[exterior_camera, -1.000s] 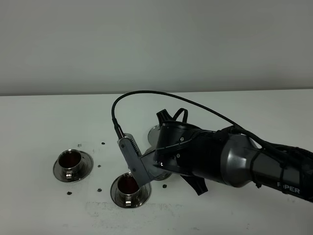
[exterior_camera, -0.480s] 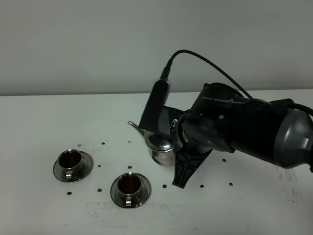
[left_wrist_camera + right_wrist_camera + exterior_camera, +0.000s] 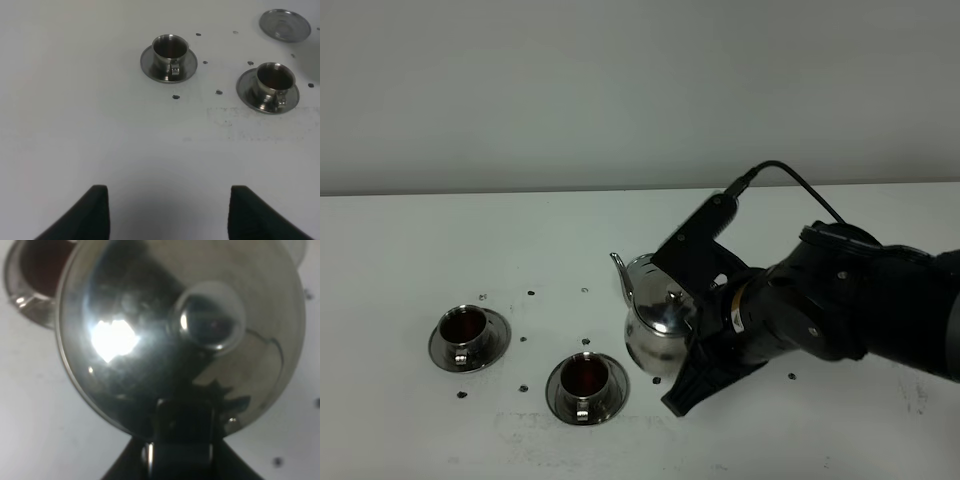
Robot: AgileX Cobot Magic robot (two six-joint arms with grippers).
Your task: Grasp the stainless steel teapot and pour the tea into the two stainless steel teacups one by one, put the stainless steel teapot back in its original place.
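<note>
The stainless steel teapot (image 3: 658,328) stands upright between the near cup and the right arm, with its spout pointing to the back left. My right gripper (image 3: 703,306) is shut on its handle. In the right wrist view the lid and knob (image 3: 212,322) fill the frame above the gripper (image 3: 180,452). Two steel teacups on saucers hold dark tea: one at the left (image 3: 467,334) (image 3: 169,50), one nearer the pot (image 3: 586,385) (image 3: 274,82) (image 3: 35,275). The flat steel disc (image 3: 285,24) lies behind them; the teapot mostly hides it in the high view. My left gripper (image 3: 167,215) is open and empty.
Several small dark specks (image 3: 530,293) are scattered on the white table (image 3: 400,260) around the cups and pot. The table ends at a grey wall (image 3: 620,90) behind. The right arm's bulk (image 3: 840,320) covers the right middle of the table.
The right arm has swung back from over the near cup, and the teapot has come upright beside that cup. The cups have not moved.
</note>
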